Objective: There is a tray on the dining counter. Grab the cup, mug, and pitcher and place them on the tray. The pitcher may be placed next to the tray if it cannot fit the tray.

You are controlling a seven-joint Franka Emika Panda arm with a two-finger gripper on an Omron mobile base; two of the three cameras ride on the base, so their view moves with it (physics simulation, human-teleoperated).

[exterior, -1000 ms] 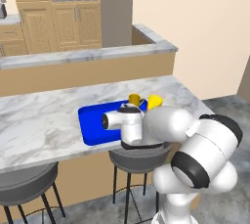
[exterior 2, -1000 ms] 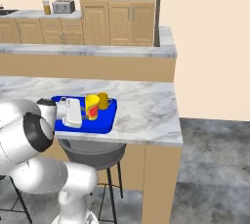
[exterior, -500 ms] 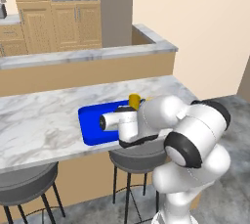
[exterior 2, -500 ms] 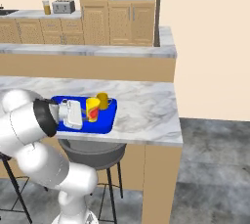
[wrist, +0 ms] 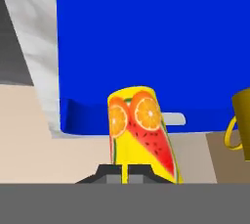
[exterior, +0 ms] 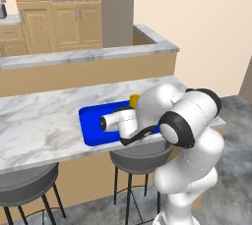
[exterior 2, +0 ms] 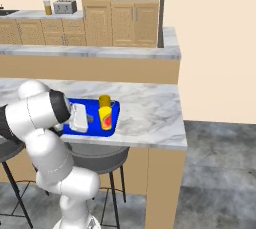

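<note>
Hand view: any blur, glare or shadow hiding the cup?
Hand view: the cup is sharp and evenly lit, with no glare, its fruit print readable; the tray is flat saturated blue with little shading, and the mug is cut by the right edge. Right base view: the cup is small and its print coarse.

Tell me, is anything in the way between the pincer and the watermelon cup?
Nothing that shows. In the hand view the cup stands right in front of the pincer, with no gap to see between them. The mug sits off to one side, and both are at the blue tray.
</note>
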